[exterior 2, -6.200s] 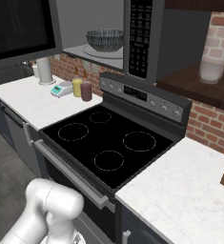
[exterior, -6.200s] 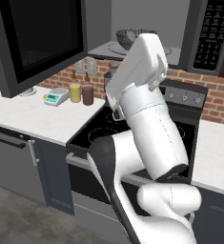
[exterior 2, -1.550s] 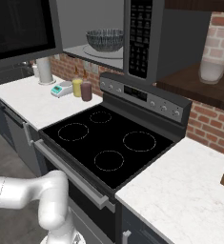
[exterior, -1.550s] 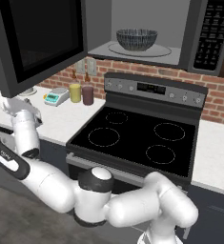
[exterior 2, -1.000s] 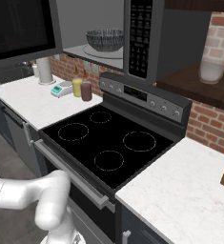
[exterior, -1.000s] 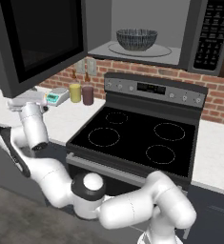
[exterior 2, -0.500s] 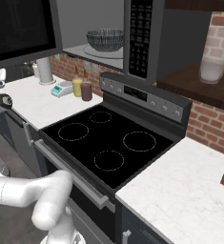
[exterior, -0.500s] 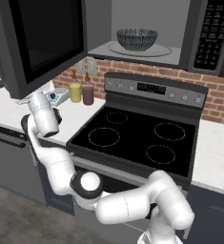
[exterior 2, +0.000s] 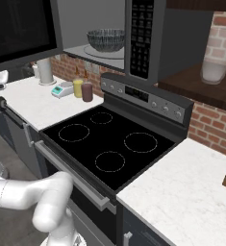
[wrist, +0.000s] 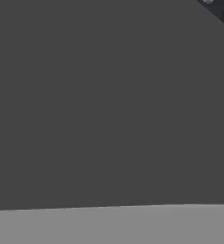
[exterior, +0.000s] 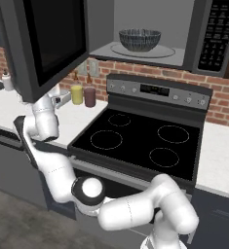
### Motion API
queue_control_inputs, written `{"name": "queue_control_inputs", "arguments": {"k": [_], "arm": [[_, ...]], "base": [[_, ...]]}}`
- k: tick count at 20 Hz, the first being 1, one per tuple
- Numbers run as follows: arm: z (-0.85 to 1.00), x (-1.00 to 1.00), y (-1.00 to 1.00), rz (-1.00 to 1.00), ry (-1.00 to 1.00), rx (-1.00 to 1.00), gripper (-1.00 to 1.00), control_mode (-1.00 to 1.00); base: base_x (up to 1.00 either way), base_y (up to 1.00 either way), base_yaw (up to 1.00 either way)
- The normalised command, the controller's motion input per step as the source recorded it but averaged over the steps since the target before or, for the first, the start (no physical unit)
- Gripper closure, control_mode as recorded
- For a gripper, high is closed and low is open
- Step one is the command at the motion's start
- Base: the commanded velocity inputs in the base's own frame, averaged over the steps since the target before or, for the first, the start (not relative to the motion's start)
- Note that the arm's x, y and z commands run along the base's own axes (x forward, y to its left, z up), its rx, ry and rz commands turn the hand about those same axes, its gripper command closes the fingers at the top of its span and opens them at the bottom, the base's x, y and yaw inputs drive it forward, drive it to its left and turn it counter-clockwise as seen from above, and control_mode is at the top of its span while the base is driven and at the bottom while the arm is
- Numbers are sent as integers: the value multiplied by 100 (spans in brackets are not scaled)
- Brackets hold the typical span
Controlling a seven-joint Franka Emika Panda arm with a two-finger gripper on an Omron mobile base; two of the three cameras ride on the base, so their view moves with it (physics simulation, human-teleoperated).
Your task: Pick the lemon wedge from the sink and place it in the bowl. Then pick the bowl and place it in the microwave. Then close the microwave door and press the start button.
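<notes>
Bowl (exterior: 140,39) sits inside the microwave (exterior: 150,34), microwave door (exterior: 45,44) hangs open with the released claw behind its lower edge; closing and start press remain.

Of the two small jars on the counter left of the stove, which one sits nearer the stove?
The dark maroon jar; it stands beside the stove's edge, while the yellow jar stands on its far side.

White marbled tabletop (exterior 2: 37,103), left of frame, bearing yellow jar (exterior 2: 78,88), dark red jar (exterior 2: 87,92) and small scale (exterior 2: 63,89); bowl (exterior 2: 106,39) on microwave (exterior 2: 143,36) turntable above.
</notes>
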Motion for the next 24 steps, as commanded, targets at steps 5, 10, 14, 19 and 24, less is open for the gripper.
{"name": "queue_control_inputs", "arguments": {"k": [5, 10, 14, 19, 24], "arm": [[40, -28, -45, 0, -35, 29, -100, -100], [39, -36, -51, 0, -31, 28, -100, -100], [46, -42, -56, 0, -32, 28, -100, -100], [41, -43, -57, 0, -29, 29, -100, -100], [32, -39, -57, 0, -21, 29, -100, -100]], "base": [[0, 0, 0], [0, 0, 0], [0, 0, 0], [0, 0, 0], [0, 0, 0]]}}
